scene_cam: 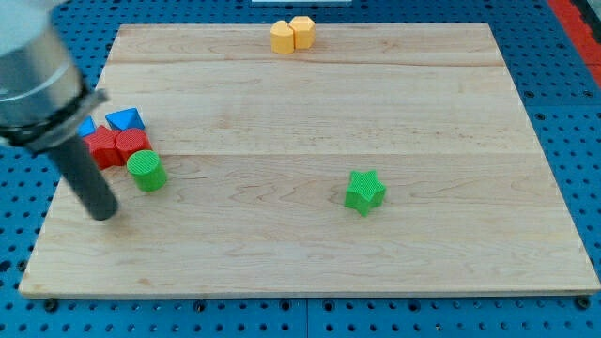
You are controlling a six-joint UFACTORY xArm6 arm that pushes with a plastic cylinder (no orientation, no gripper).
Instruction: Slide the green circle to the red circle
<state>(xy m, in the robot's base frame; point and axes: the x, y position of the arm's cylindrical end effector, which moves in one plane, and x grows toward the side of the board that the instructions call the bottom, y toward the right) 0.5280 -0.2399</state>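
Observation:
The green circle (146, 171) stands at the view's left of the wooden board (310, 113). It touches the red circle (132, 144) just above it. A second red block (102, 147) sits to the left of the red circle. My tip (103, 213) rests on the board to the lower left of the green circle, a short gap away from it. The dark rod rises from there to the upper left.
Two blue blocks, one a triangle (125, 119) and one partly hidden behind the rod (87, 128), lie above the red ones. A green star (364, 192) sits right of centre. Two yellow blocks (292, 35) touch at the top edge.

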